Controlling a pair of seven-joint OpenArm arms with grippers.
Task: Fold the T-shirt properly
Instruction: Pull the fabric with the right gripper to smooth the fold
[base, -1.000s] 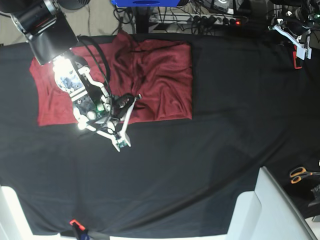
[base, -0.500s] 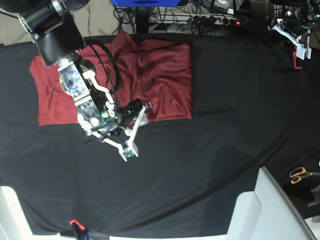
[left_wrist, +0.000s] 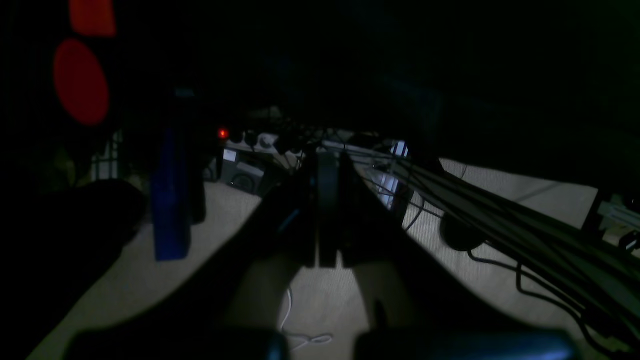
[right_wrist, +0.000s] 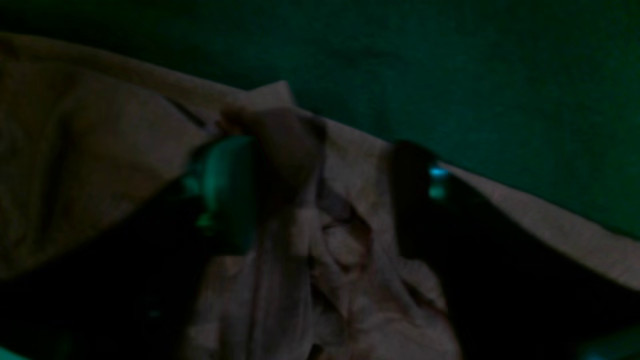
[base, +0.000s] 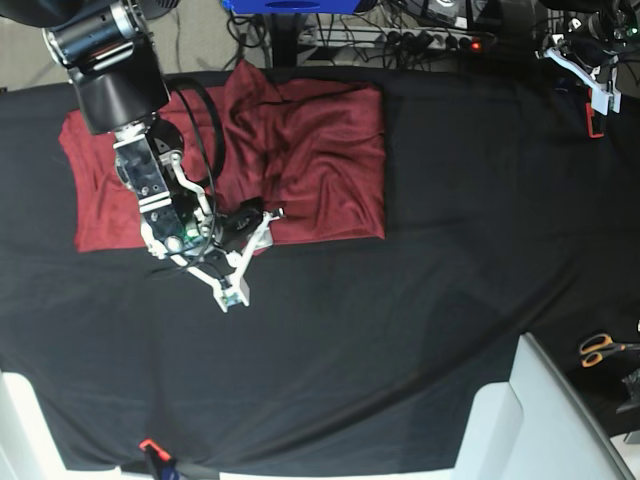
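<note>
The T-shirt is brick red and lies partly folded and wrinkled on the black cloth at the upper left of the base view. My right gripper hovers at the shirt's near edge, its white fingers spread in a V, open. In the right wrist view the T-shirt is bunched between the right gripper's parted fingers, and I cannot tell whether they touch it. My left gripper is at the far right corner, away from the shirt. In its own view the left gripper has its fingers pressed together, shut on nothing.
Orange-handled scissors lie at the right edge. A white box stands at the lower right. A small red clamp sits at the cloth's near edge. Cables and a power strip run behind the table.
My right gripper opened and let go of the shirt's near edge, then shifted slightly left. The pulled-up fabric settled back down. The left arm stayed put.
</note>
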